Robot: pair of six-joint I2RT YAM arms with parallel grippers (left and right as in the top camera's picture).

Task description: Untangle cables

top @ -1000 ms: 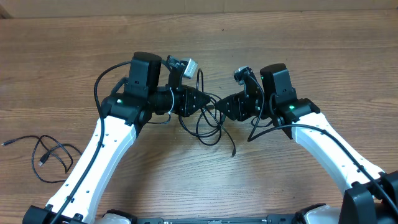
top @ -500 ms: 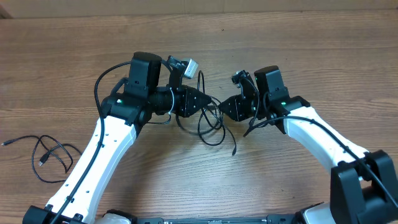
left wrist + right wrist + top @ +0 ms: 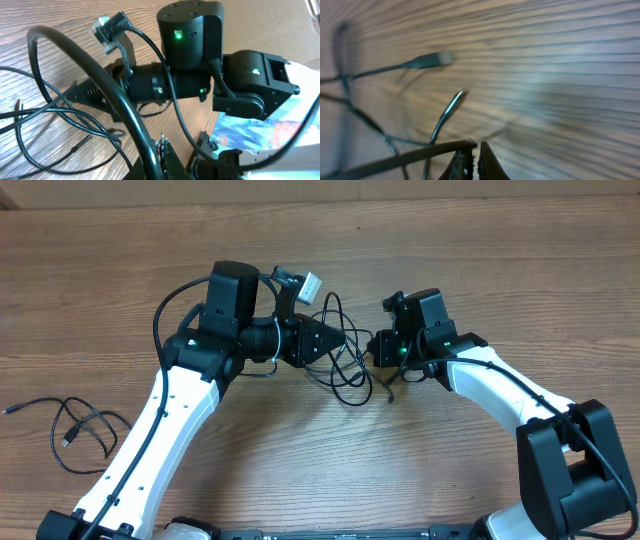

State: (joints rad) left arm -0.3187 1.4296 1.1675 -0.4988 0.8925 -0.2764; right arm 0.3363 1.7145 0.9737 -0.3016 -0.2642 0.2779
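Both the left gripper (image 3: 335, 343) and right gripper (image 3: 376, 348) were pinched shut on tangled thin black cables (image 3: 349, 387) above a brown wooden desk (image 3: 470, 240).

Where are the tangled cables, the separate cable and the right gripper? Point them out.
tangled cables (image 3: 342, 366): overhead view, middle of the loops.
separate cable (image 3: 78, 423): overhead view, its coiled middle.
right gripper (image 3: 474, 159): right wrist view, between its fingertips.

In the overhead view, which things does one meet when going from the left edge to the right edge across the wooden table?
separate thin black cable lying coiled → left gripper → tangled loops of thin black cables → right gripper → right arm's white link
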